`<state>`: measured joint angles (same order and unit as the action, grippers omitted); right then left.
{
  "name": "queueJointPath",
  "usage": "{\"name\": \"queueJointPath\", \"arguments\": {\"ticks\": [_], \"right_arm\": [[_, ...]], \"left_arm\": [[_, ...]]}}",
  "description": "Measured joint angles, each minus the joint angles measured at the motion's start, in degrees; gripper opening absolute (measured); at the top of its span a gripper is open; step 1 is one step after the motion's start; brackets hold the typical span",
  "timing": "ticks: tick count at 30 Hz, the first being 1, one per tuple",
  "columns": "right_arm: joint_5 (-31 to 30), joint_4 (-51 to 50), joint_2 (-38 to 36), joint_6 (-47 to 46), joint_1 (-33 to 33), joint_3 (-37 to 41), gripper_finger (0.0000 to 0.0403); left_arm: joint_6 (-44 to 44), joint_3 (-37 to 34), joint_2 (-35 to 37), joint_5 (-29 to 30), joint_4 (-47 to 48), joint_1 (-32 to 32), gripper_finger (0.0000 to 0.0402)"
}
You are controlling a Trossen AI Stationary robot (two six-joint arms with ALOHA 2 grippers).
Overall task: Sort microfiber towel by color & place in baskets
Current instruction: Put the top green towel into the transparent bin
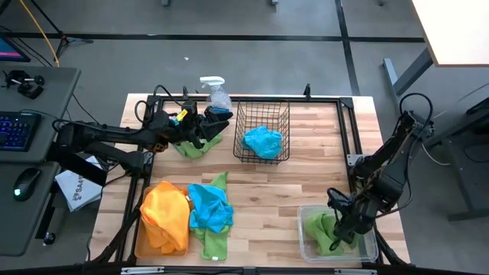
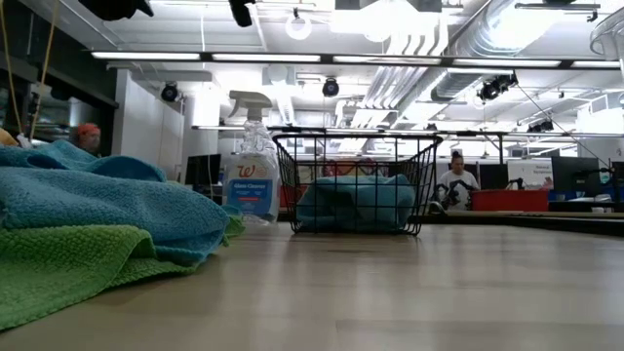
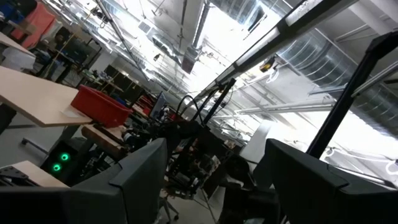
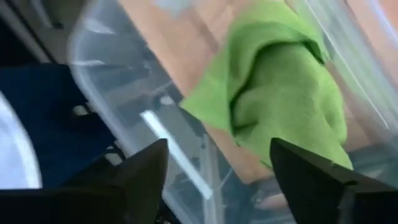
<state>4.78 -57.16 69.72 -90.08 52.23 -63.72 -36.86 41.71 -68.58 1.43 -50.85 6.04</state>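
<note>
The right gripper [image 1: 348,229] hangs over the clear plastic tub [image 1: 309,243] at the near right corner of the wooden surface [image 1: 306,183], its fingers apart above a crumpled lime green towel [image 4: 283,99] that lies inside. The drop into the tub appears finished, and the arm looks ready to lift clear.

Across the surface, the left gripper [image 1: 200,126] sits high at the far side beside the spray bottle [image 1: 216,93], well above another green towel [image 1: 195,145]. Its wrist camera points up at the ceiling; the fingers look parted there, and whether they have cloth between them cannot be told. That towel seems the next green one in hand, and carrying it would call for a firm pinch on the loose fabric and a long handover toward the tub.

The black wire-mesh basket [image 1: 261,131], an open grid of thin rods, holds a bunched bright blue towel [image 1: 263,141]. At the near left, an orange towel [image 1: 164,214] lies heaped on the flat orange-brown tray [image 1: 140,246], while a second blue towel [image 1: 209,206] lies over a third green towel [image 1: 217,243] just beside it, both unsorted. The cloths are soft, nubbly-piled and shapeless; the tub is smooth and glossy.
</note>
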Motion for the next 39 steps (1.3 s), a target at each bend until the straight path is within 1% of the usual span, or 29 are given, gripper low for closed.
{"name": "queueJointPath", "arguments": {"ticks": [3, 5, 9, 11, 13, 15, 17, 19, 21, 23, 25, 26, 28, 30, 34, 39], "right_arm": [[-0.53, -0.56, -0.65, 2.65, -1.54, -2.3, 0.0304], [-2.67, -1.55, -0.89, 3.74, -2.55, -3.75, 0.0311], [-10.92, -4.27, -1.08, 6.95, -4.82, -6.57, 0.0313], [-15.06, -7.31, -1.08, 7.96, -6.37, -7.51, 0.0314], [-18.73, -10.27, -1.08, 8.48, -8.55, -8.37, 0.0314], [-21.78, -14.13, -1.08, 8.69, -11.02, -9.07, 0.0314], [-23.75, -18.05, -1.09, 8.83, -13.71, -9.57, 0.0314], [-25.36, -21.31, -1.31, 9.06, -16.76, -9.73, 0.0314], [-26.45, -23.9, -1.85, 9.19, -20.06, -9.7, 0.0314], [-27.54, -26.77, -2.18, 9.98, -23.84, -9.64, 0.0314], [-28.3, -28.42, -2.53, 11.93, -27.83, -9.6, 0.0314], [-28.53, -28.94, -2.83, 13.18, -29.97, -9.6, 0.0314], [-28.94, -29.27, -3.61, 16.23, -34.39, -9.6, 0.0314], [-29.61, -29.27, -4.47, 19.47, -39.07, -9.6, 0.0314], [-30.49, -29.23, -6.41, 26.6, -48.3, -9.58, 0.0314], [-31.11, -27.4, -9.12, 38.5, -60.46, -9.53, 0.0314]], "left_arm": [[0.03, 0.0, 0.0, -0.01, -0.01, 0.01, 0.0262], [0.04, 0.0, 0.0, -0.67, 0.0, 0.31, 0.0262], [-0.57, 0.0, 0.0, -3.27, 0.02, 1.39, 0.0262], [-0.5, 0.02, 0.08, -4.29, 0.52, 1.74, 0.0262], [-0.51, 0.07, 1.11, -5.74, 4.47, 2.35, 0.0262], [-0.5, 1.51, 3.08, -6.69, 15.67, 3.17, 0.0262], [0.66, 4.88, 5.17, -6.39, 33.15, 4.1, 0.0262], [3.48, 9.75, 6.01, -4.97, 50.72, 4.84, 0.0262], [6.46, 14.95, 5.91, -1.99, 67.26, 5.26, 0.0262], [9.02, 19.4, 4.86, 1.69, 81.65, 5.68, 0.0262], [9.99, 21.95, 3.68, 4.69, 93.34, 6.54, 0.0262], [10.01, 22.25, 3.31, 5.66, 97.38, 7.07, 0.0262], [9.91, 21.66, 2.9, 6.8, 103.49, 8.68, 0.0262], [9.02, 19.88, 2.84, 7.2, 106.57, 10.26, 0.0262], [7.02, 14.17, 2.78, 7.38, 107.0, 13.91, 0.0262], [2.81, 8.21, 1.47, 10.56, 107.25, 19.94, 0.0262]]}}
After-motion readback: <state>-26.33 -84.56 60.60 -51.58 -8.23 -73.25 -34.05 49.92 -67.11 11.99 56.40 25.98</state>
